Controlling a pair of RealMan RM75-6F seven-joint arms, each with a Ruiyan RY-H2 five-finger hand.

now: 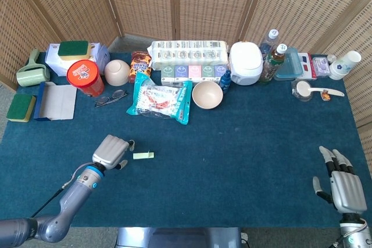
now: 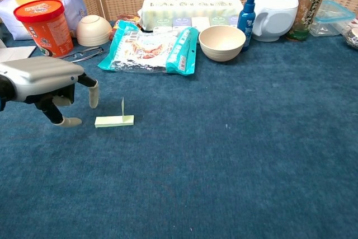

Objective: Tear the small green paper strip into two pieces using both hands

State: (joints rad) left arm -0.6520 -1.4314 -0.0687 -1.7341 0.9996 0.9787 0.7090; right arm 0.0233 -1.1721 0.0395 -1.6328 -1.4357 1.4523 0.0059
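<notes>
Chest view: left hand (image 2: 47, 85) beside green strip (image 2: 114, 121).

1. My left hand (image 1: 111, 151) is silver-grey with pale fingertips (image 2: 93, 102); my right hand (image 1: 343, 184) is the same grey.
2. The strip (image 2: 114, 121) is pale green.
3. The cloth (image 2: 235, 155) is deep blue.
4. The tub (image 1: 85, 78) is red-orange.
5. The bowl (image 2: 222, 42) is cream.
6. The pack (image 1: 160, 100) is teal and white, with red print.
7. The screen (image 1: 192, 1) is tan woven wicker.
</notes>
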